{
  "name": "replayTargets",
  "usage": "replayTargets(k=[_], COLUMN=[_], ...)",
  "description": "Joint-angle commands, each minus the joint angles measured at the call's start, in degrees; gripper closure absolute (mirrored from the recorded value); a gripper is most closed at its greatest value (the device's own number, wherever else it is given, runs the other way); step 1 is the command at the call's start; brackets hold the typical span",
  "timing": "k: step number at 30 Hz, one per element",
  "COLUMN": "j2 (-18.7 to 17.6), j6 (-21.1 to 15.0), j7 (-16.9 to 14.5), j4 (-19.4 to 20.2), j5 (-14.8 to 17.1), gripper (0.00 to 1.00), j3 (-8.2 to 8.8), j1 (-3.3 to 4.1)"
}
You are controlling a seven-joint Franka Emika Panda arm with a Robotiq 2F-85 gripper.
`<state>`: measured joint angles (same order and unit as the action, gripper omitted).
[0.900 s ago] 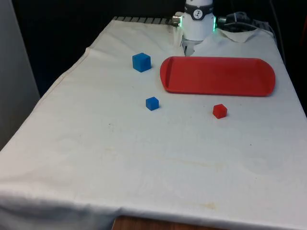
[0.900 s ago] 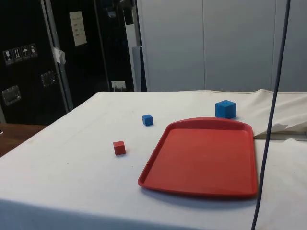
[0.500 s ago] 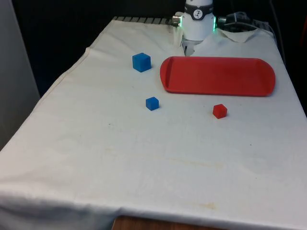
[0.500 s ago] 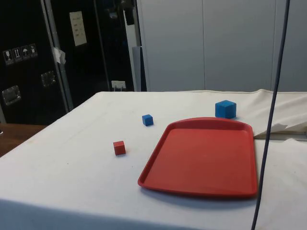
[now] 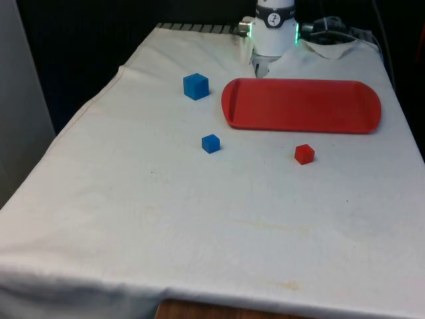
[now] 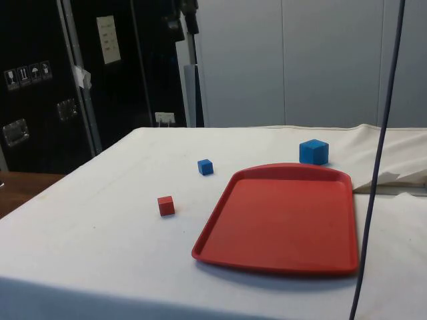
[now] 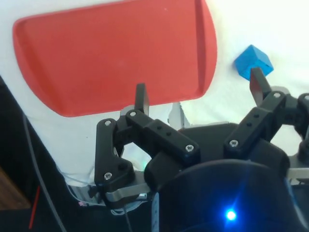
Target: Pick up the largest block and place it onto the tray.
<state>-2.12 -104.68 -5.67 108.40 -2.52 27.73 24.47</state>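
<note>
End effector [image 7: 200, 94] fingers are spread wide, nothing held, above the counter's [image 5: 199, 219] far edge. Nearby, the large blue block [image 5: 196, 86] is seen beside the red tray [image 5: 302, 105].

Lab: clothed table [image 5: 199, 219], dark cabinets [image 6: 80, 73].

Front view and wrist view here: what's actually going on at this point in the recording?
Nothing has been grasped yet. The gripper is open and holds nothing, high over the cloth near one end of the red tray. The large blue block, the one to be moved, sits on the white cloth just off the tray's end at the front view's left. The small blue block and the small red block lie on the cloth in front of the tray. The tray has nothing on it.
</note>
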Motion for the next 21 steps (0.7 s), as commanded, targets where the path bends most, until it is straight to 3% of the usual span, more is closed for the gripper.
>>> replayTargets(k=[1,7,13,14,15,20,21], j2=[0.7,1.3,3.4,2.8,3.8,5.0,4.4], j6=[-0.6,-0.5,-3.2,-2.1,-3.7,-5.2,-4.2], j7=[-0.1,-0.8,-2.0,-1.8,-2.4,-3.7,-3.7], j4=[0.9,2.6,7.3,6.3,8.5,11.8,10.8], j5=[-0.7,-1.0,-2.2,-1.7,-2.5,-3.1,-2.5], gripper=[0.0,0.0,0.0,0.0,0.0,0.0,0.0], j3=[0.06,0.23,0.86,0.74,1.09,2.01,1.95], j1=[-0.11,-0.4,-0.63,-0.52,-0.69,-0.92,-0.8])
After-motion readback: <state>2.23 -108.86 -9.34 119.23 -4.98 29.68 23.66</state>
